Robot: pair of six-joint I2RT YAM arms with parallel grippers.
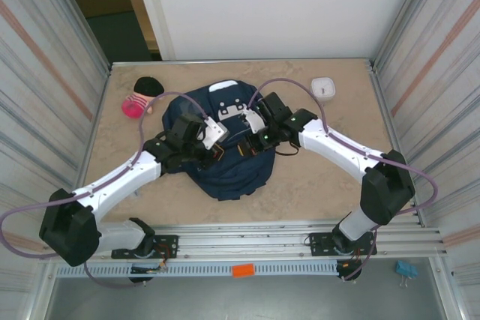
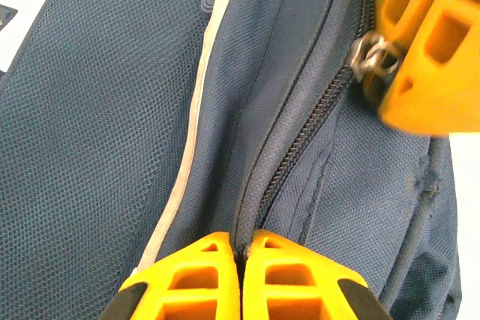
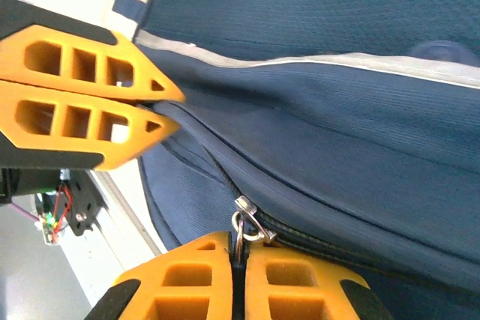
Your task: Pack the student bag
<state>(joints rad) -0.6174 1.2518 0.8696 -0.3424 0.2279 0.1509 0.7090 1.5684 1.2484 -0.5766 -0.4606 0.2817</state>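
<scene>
Student bag [image 1: 232, 177] lies flat in the middle of the desk [image 1: 322, 185]. Left gripper [image 2: 240, 275] is pinched shut on fabric beside the zipper [image 2: 300, 140]; right gripper [image 3: 238, 279] is clamped on the zipper pull [image 3: 244, 219]. This looks like unzipping; next comes letting go of the pull.

fingers [image 2: 427, 50] blurred (upper corner), student bag [image 2: 90, 148] cropped
</scene>
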